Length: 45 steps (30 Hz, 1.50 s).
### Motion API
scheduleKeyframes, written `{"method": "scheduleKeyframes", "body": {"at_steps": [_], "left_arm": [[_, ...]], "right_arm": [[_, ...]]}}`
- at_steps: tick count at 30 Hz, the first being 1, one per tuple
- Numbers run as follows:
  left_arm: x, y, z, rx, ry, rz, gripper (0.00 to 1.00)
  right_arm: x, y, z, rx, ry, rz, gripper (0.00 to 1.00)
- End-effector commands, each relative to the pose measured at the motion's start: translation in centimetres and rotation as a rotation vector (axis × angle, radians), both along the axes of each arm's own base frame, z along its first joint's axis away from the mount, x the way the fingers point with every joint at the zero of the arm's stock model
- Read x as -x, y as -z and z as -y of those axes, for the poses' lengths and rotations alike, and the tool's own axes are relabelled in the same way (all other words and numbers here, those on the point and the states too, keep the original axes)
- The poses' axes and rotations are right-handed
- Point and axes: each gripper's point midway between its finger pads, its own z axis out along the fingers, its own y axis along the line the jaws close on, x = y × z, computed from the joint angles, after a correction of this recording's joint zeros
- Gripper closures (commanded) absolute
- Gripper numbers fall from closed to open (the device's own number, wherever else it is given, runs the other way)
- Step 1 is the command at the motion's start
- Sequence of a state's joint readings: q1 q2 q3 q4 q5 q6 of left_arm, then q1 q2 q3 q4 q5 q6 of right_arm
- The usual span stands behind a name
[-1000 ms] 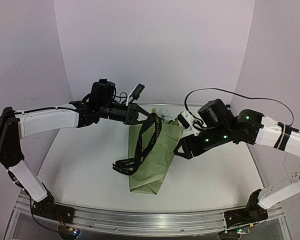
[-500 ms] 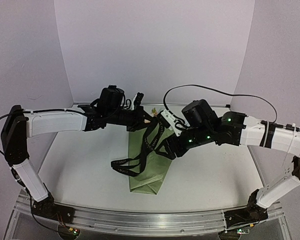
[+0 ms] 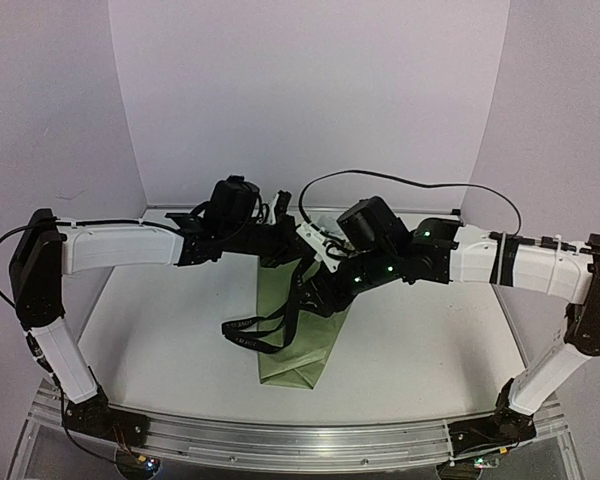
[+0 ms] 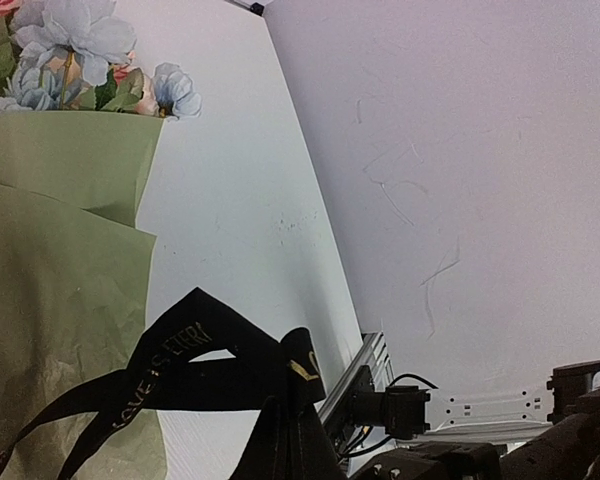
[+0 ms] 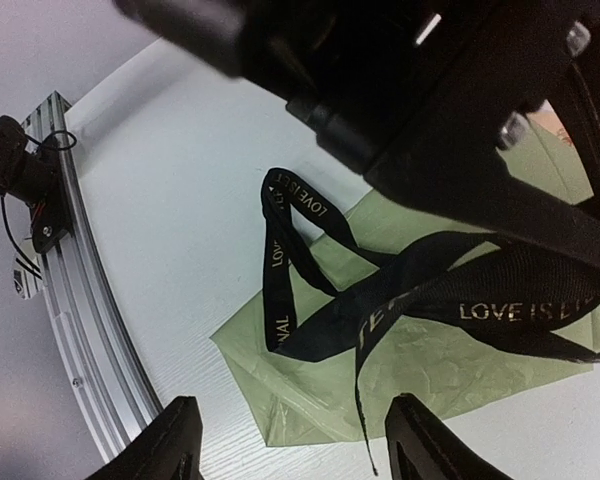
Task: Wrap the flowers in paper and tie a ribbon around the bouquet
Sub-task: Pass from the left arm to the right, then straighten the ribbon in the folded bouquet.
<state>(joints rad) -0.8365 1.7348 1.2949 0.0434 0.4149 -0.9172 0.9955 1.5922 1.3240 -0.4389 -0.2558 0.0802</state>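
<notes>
The bouquet is a cone of olive paper (image 3: pixel 302 345) lying on the table, narrow end toward me. Its flowers (image 4: pixel 75 45), pale blue and pink, show at the wide end in the left wrist view; in the top view the arms cover them. My left gripper (image 3: pixel 285 248) is above the cone's wide end, shut on the black lettered ribbon (image 4: pixel 195 355). The ribbon hangs in loops (image 3: pixel 255 330) onto the paper (image 5: pixel 430 370). My right gripper (image 3: pixel 315 295) hovers open over the hanging ribbon (image 5: pixel 380 310), fingers (image 5: pixel 175 440) wide apart with nothing between them.
The white table (image 3: pixel 150 330) ends at the aluminium rail (image 3: pixel 280 435) on my side. The left arm's black wrist (image 5: pixel 430 100) fills the top of the right wrist view, close to the right gripper. White walls enclose the back and sides.
My right arm has swung left, from beside the cone to over it, close to the left gripper. The left gripper has shifted slightly right, still holding the ribbon.
</notes>
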Motion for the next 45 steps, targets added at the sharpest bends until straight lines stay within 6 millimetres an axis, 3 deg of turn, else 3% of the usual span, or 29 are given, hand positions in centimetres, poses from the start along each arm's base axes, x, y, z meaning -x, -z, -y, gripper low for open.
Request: {"method": "scheduleKeyframes", "body": {"at_steps": [1, 5, 15, 18, 21, 27, 30, 34, 38, 41, 45], "left_arm": [[0.0, -2.7, 0.5, 0.054, 0.004, 0.054, 1.00], [0.2, -2.6, 0.5, 0.056, 0.010, 0.049, 1.00], [0.6, -2.6, 0.4, 0.070, 0.019, 0.052, 1.00], [0.7, -2.4, 0.2, 0.064, 0.016, 0.060, 0.99], [0.9, -2.4, -0.2, 0.042, 0.020, 0.083, 0.89], [1.6, -2.0, -1.6, -0.013, 0.031, 0.154, 0.46], [2.1, -1.3, -2.9, -0.060, 0.018, 0.184, 0.36], [2.9, 1.1, -5.5, -0.181, 0.001, 0.199, 0.33], [4.2, 4.8, -7.3, -0.295, 0.028, 0.167, 0.36], [5.8, 7.0, -6.8, -0.333, 0.109, 0.147, 0.40], [8.3, 9.9, -4.0, -0.453, 0.216, 0.179, 0.41]], "right_arm": [[-0.6, -0.7, -0.9, 0.007, -0.022, 0.033, 0.47], [-0.8, -0.5, -0.6, 0.032, -0.009, 0.037, 0.66], [-0.6, 0.4, 0.7, 0.094, 0.006, 0.028, 1.00], [-0.6, 0.3, 1.5, 0.110, 0.023, 0.040, 1.00], [-0.7, -0.2, 3.1, 0.149, 0.059, 0.068, 1.00], [-0.9, -1.0, 7.3, 0.278, 0.130, 0.130, 1.00], [-1.2, -0.8, 9.5, 0.335, 0.174, 0.151, 1.00], [-1.4, -0.3, 12.1, 0.370, 0.239, 0.137, 1.00], [-1.2, 0.2, 13.8, 0.393, 0.273, 0.121, 1.00], [-1.4, -0.3, 15.6, 0.429, 0.320, 0.130, 1.00], [-1.2, -0.3, 16.5, 0.417, 0.349, 0.102, 1.00]]}}
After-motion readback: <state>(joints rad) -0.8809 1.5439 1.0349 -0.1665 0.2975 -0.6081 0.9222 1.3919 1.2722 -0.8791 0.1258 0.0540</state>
